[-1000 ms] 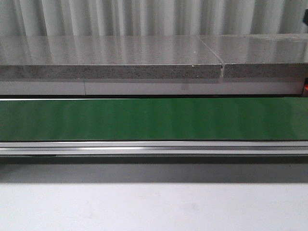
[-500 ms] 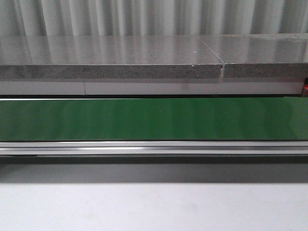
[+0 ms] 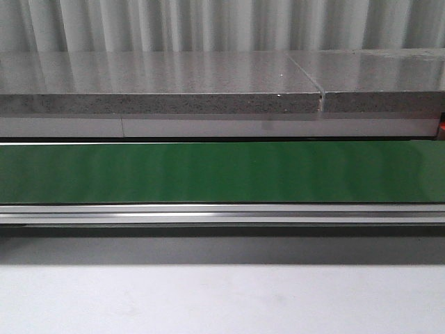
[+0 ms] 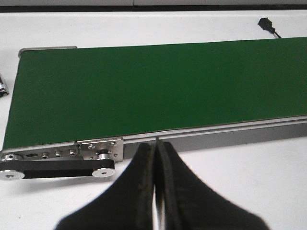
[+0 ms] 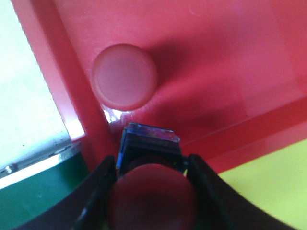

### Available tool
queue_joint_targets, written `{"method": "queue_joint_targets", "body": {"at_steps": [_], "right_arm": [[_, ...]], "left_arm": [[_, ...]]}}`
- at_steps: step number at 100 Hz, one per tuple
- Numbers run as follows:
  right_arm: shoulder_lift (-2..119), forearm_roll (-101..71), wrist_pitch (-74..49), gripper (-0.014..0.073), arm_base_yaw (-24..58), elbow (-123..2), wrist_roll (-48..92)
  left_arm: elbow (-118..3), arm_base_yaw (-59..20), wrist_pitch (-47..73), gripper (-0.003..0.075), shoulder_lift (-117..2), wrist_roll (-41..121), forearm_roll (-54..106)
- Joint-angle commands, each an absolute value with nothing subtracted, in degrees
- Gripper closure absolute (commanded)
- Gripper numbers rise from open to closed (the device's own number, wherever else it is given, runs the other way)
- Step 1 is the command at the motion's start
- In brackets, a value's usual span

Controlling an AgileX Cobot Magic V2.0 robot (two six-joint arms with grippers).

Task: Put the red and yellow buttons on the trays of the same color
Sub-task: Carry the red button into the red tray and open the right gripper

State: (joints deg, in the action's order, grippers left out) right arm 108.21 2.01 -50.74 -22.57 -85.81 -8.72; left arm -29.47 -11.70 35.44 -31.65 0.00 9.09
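Observation:
In the right wrist view my right gripper (image 5: 151,187) is shut on a red button (image 5: 152,196) with a dark blue base (image 5: 149,143), held over the rim of the red tray (image 5: 216,72). Another red button (image 5: 124,75) lies inside that tray. A patch of the yellow tray (image 5: 268,187) shows beside the red one. My left gripper (image 4: 156,158) is shut with nothing in it, just off the near side of the green conveyor belt (image 4: 153,86). No yellow button is in view. The front view shows neither gripper.
The belt (image 3: 222,170) runs across the front view with an aluminium rail (image 3: 222,212) along its near side and a grey stone shelf (image 3: 160,103) behind. The belt's end roller and bracket (image 4: 98,155) sit next to my left gripper. A black cable plug (image 4: 265,23) lies beyond the belt.

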Motion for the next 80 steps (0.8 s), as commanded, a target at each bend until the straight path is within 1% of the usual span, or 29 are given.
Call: {"method": "queue_joint_targets", "body": {"at_steps": [1,26,48,55,59,61,62,67,72,77,80], "right_arm": [[106.25,1.60,-47.93,0.0491,-23.01,-87.93,-8.15],[109.51,1.09,-46.63,0.0491,-23.01,-87.93,-8.15],[110.09,1.09,-46.27,0.0482,-23.07,-87.93,-8.15],[110.15,1.09,-46.38,0.0428,-23.11,-87.93,-8.15],[110.15,1.09,-46.40,0.0372,-23.11,-87.93,-8.10],[110.15,1.09,-46.40,0.0329,-23.11,-87.93,-8.10],[110.15,1.09,-46.40,0.0329,-23.11,-87.93,-8.10],[110.15,1.09,-46.40,0.0235,-23.11,-87.93,-8.10],[110.15,1.09,-46.28,0.0160,-23.11,-87.93,-8.10],[110.15,1.09,-46.21,0.0107,-23.11,-87.93,-8.10],[110.15,1.09,-46.09,0.0090,-23.11,-87.93,-8.10]], "left_arm": [[-30.93,-12.12,31.81,0.0740,-31.77,0.00,9.59],[-30.93,-12.12,31.81,0.0740,-31.77,0.00,9.59],[-30.93,-12.12,31.81,0.0740,-31.77,0.00,9.59],[-30.93,-12.12,31.81,0.0740,-31.77,0.00,9.59],[-30.93,-12.12,31.81,0.0740,-31.77,0.00,9.59],[-30.93,-12.12,31.81,0.0740,-31.77,0.00,9.59],[-30.93,-12.12,31.81,0.0740,-31.77,0.00,9.59],[-30.93,-12.12,31.81,0.0740,-31.77,0.00,9.59],[-30.93,-12.12,31.81,0.0740,-31.77,0.00,9.59],[-30.93,-12.12,31.81,0.0740,-31.77,0.00,9.59],[-30.93,-12.12,31.81,0.0740,-31.77,0.00,9.59]]}}
